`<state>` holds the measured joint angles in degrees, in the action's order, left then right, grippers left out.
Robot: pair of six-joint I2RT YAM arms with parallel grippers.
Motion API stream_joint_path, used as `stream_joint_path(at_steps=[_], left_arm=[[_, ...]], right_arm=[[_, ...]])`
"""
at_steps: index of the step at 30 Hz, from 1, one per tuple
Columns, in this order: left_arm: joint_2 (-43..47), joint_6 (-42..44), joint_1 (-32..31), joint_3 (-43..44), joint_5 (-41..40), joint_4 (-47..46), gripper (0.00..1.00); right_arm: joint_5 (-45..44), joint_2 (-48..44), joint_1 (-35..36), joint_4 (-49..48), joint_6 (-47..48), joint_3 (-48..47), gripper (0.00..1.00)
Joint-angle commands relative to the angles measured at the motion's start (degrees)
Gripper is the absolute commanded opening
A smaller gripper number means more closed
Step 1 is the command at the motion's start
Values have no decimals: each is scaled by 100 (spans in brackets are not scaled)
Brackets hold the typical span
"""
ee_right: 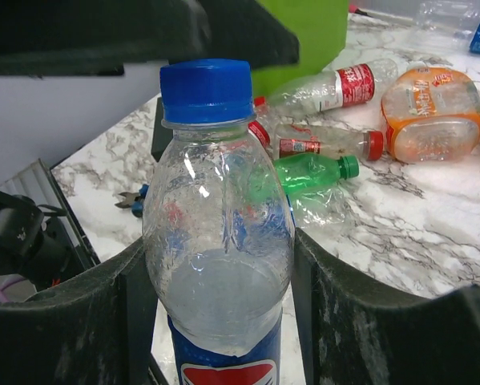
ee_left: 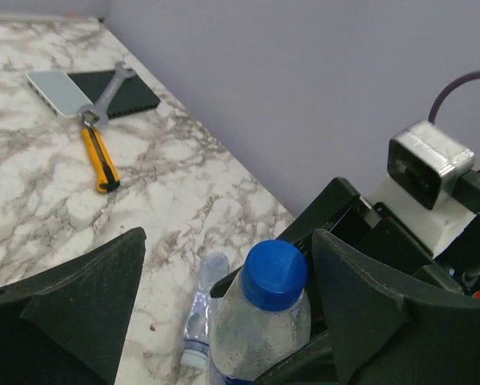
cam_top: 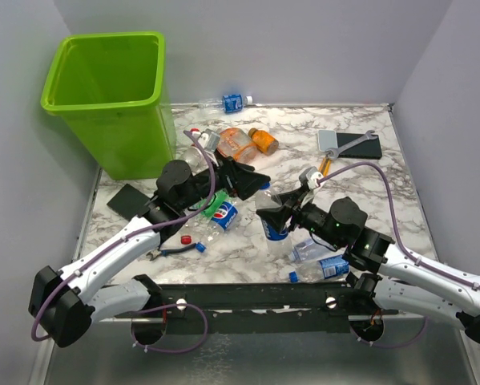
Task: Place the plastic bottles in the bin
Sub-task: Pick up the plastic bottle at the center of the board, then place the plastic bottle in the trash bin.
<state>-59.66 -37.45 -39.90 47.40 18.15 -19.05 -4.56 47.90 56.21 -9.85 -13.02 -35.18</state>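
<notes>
My right gripper (cam_top: 275, 218) is shut on a clear bottle (ee_right: 219, 241) with a blue cap and a blue label and holds it upright; in the right wrist view the gripper (ee_right: 219, 297) has a finger on each side of it. My left gripper (cam_top: 254, 183) is open just above, its fingers (ee_left: 87, 297) on either side of the blue cap (ee_left: 276, 273) without touching. The lime-green bin (cam_top: 111, 96) stands at the far left. Orange bottles (cam_top: 238, 144), a green bottle (ee_right: 312, 172) and red-labelled bottles (ee_right: 336, 88) lie between the arms and the bin.
Two more clear bottles (cam_top: 316, 258) lie by the right arm, and one (cam_top: 227, 103) lies at the back wall. A black pad with a wrench (ee_left: 107, 92) and a yellow knife (ee_left: 99, 156) are at the far right. Blue-handled pliers (cam_top: 179, 250) and another black pad (cam_top: 127, 200) lie at the left.
</notes>
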Motion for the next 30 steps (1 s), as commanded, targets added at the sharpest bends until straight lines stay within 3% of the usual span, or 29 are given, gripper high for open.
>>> stream_joint_path(at_steps=[1, 8, 14, 15, 16, 18, 21, 25, 30], left_arm=[[-311, -121, -84, 86, 840, -78, 81], [-461, -74, -202, 196, 848, -73, 59], [-553, -34, -389, 192, 844, -73, 21], [-553, 4, -420, 191, 833, -75, 11], [-544, 54, -444, 191, 790, -69, 1], [-454, 150, -450, 191, 584, -15, 0], [-253, 438, -449, 318, 117, 324, 0], [-124, 806, -408, 638, -212, 782, 0], [-242, 585, -320, 909, 194, 671, 0]], right_arm=[[120, -59, 31, -296, 188, -19, 41], [94, -1, 31, -282, 255, -34, 40], [-22, -43, 35, -312, 203, -11, 42], [-32, -45, 31, -283, 195, -26, 46], [-40, -36, 31, -235, 162, -61, 56], [26, 18, 31, 62, 154, -212, 82], [40, 59, 33, 900, 118, -630, 98], [25, -191, 31, 1596, 23, -663, 100], [-13, -420, 31, 1742, -147, -438, 95]])
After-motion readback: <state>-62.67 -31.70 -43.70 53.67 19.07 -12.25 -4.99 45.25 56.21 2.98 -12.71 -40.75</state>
